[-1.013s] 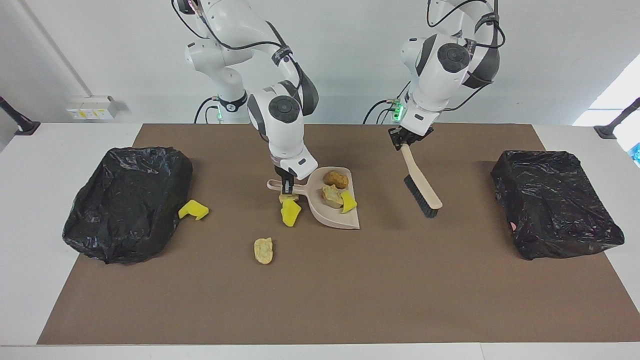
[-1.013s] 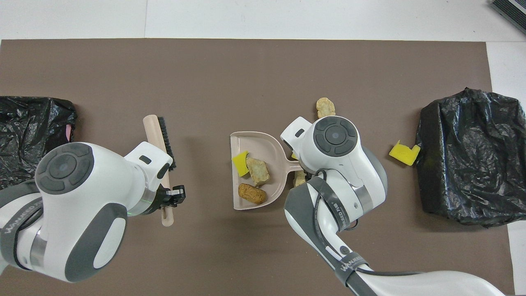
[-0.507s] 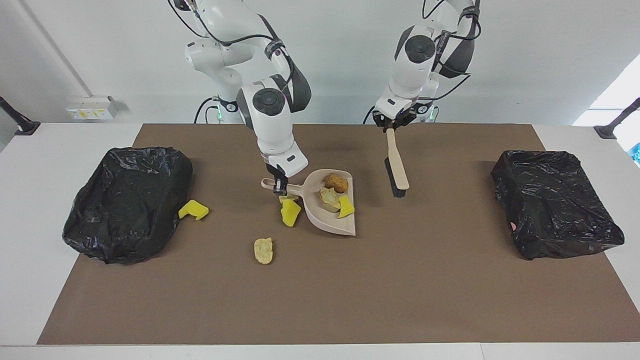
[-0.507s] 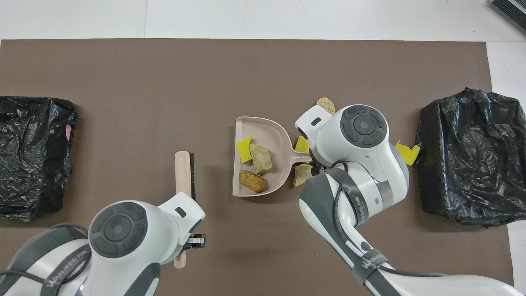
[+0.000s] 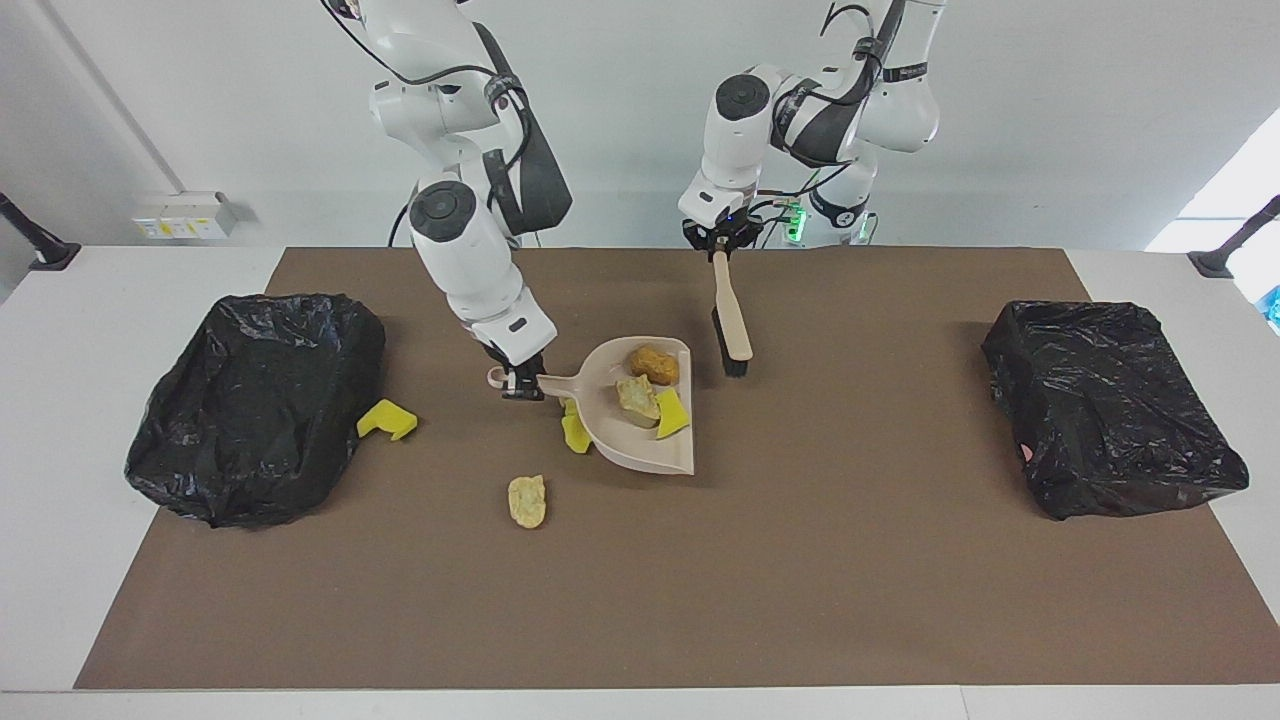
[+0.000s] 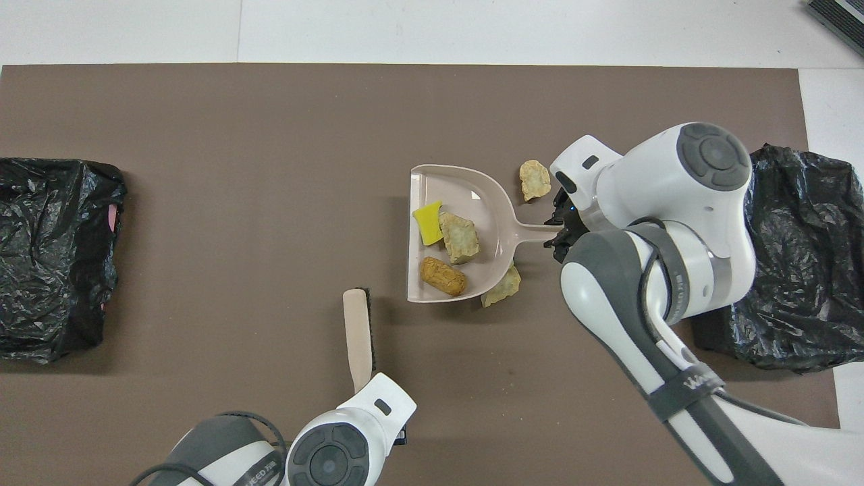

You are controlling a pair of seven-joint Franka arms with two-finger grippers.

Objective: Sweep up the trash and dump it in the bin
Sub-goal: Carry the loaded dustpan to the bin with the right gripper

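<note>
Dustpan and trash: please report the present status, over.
Right gripper shut on dustpan handle, three scraps aboard. Left gripper shut on brush, beside the pan. Loose scraps on mat; one against the bin.

Three scraps (image 5: pixel 647 390), orange-brown, beige and yellow, lie in the dustpan (image 5: pixel 625 440); others sit on the mat beside it, one yellow chunk (image 5: pixel 386 420) well apart.

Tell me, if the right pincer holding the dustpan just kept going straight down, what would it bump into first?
Probably the bare brown mat. The right pincer grips the dustpan handle's end and points down; nothing seems to lie below it, though its height is unclear.
</note>
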